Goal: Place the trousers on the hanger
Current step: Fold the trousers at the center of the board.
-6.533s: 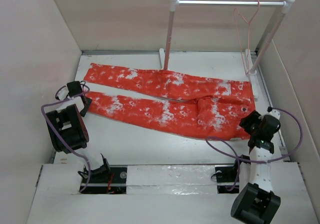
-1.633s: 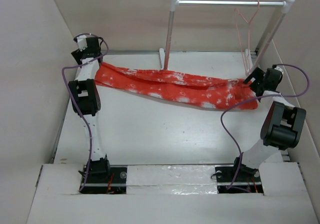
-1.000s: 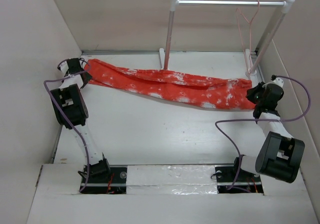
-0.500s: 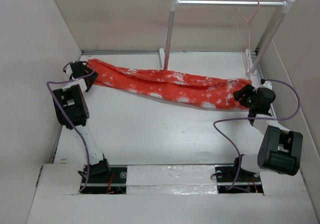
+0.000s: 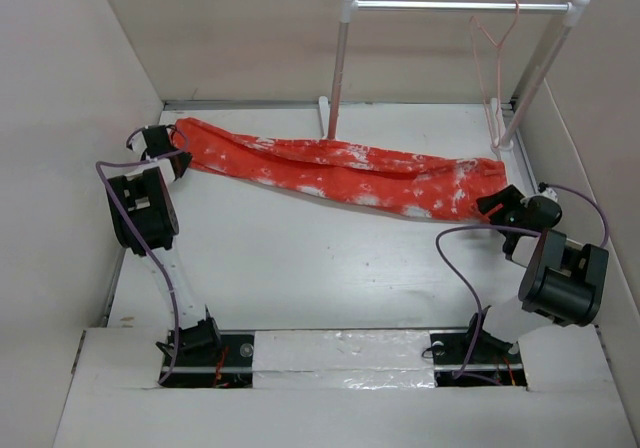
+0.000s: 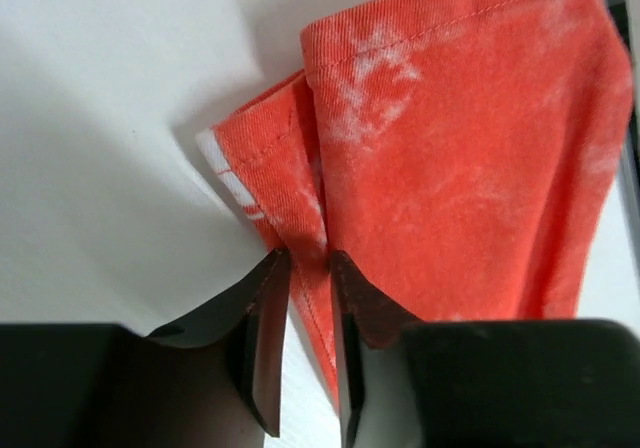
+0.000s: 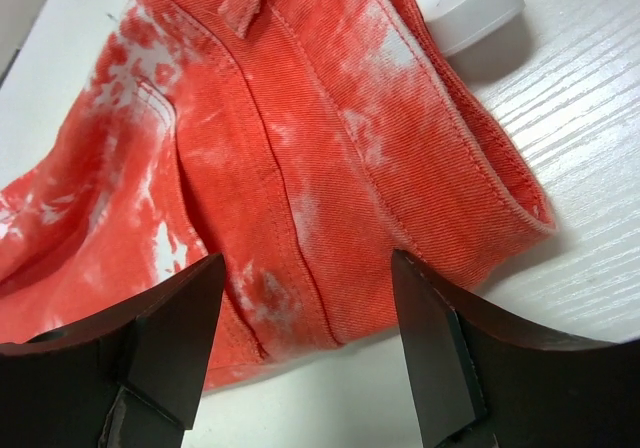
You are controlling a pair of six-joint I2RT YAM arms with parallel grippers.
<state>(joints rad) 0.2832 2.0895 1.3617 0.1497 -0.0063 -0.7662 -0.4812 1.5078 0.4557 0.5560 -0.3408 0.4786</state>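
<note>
Left tool (image 6: 310,261) pinching trousers (image 6: 470,168) hem, right tool (image 7: 305,273) spread wide

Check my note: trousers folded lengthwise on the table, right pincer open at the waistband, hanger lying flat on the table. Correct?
One error: the hanger is not on the table; it hangs from the white rail, as the top external view shows. The trousers are folded lengthwise on the table and the right pincer is open at the waistband.
</note>
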